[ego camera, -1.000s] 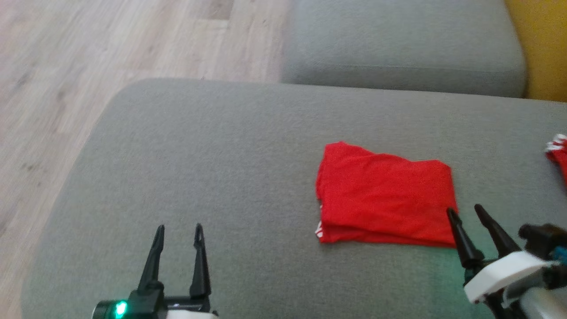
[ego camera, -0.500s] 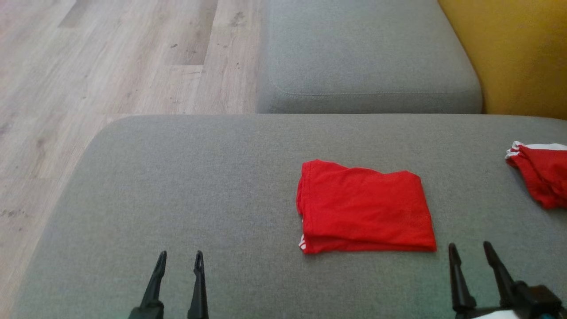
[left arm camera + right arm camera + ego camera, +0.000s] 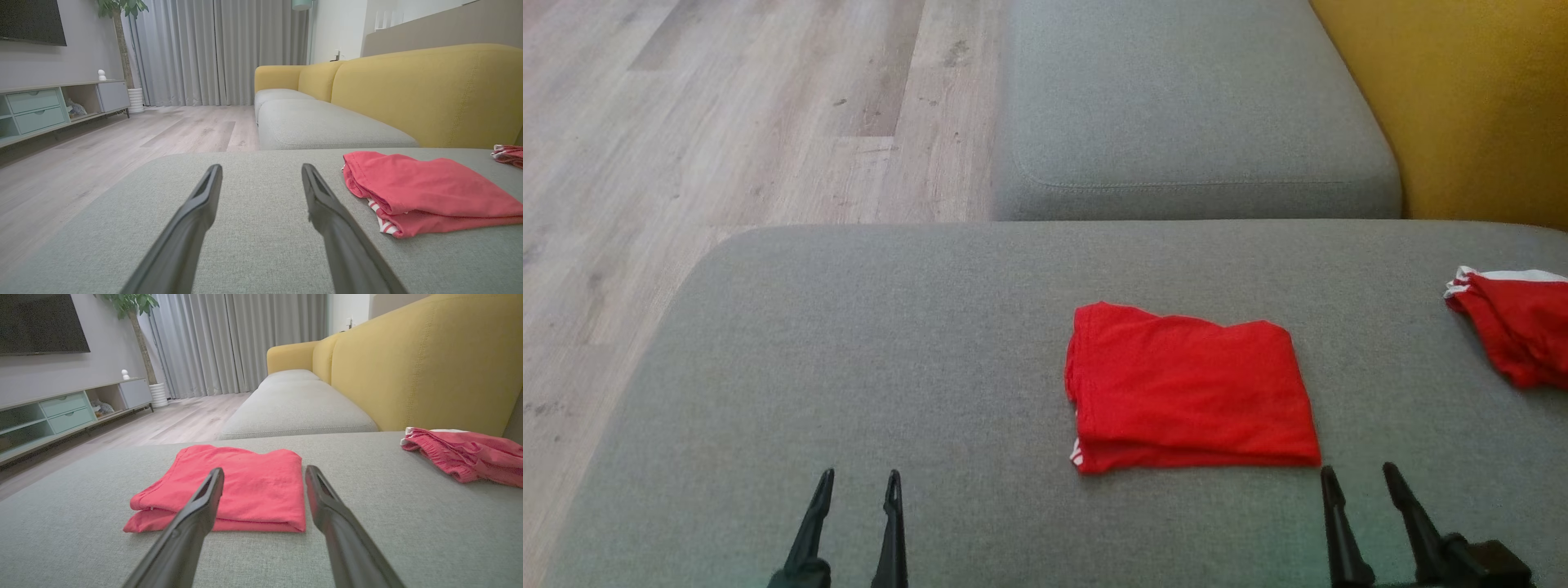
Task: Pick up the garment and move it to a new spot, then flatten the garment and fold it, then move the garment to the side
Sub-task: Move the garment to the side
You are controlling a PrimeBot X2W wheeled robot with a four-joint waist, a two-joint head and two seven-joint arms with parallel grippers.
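The garment (image 3: 1188,388) is red with white trim and lies folded into a flat rectangle right of centre on the grey cushion (image 3: 866,343). It also shows in the left wrist view (image 3: 421,192) and the right wrist view (image 3: 233,490). Near the cushion's front edge my left gripper (image 3: 860,483) stands open and empty, well left of the garment. My right gripper (image 3: 1360,478) is open and empty just in front of the garment's near right corner, not touching it. Its fingers (image 3: 204,502) have only bare cushion between them.
A second red garment with white trim (image 3: 1515,327) lies crumpled at the cushion's right edge. Another grey seat cushion (image 3: 1192,122) sits behind, with the yellow sofa back (image 3: 1462,106) to the right. Wooden floor (image 3: 686,139) lies left of the cushion.
The head camera has tilted, shifting the whole picture. My right gripper has drawn back from the garment's near right corner and both grippers sit lower in view. The garment lies unchanged.
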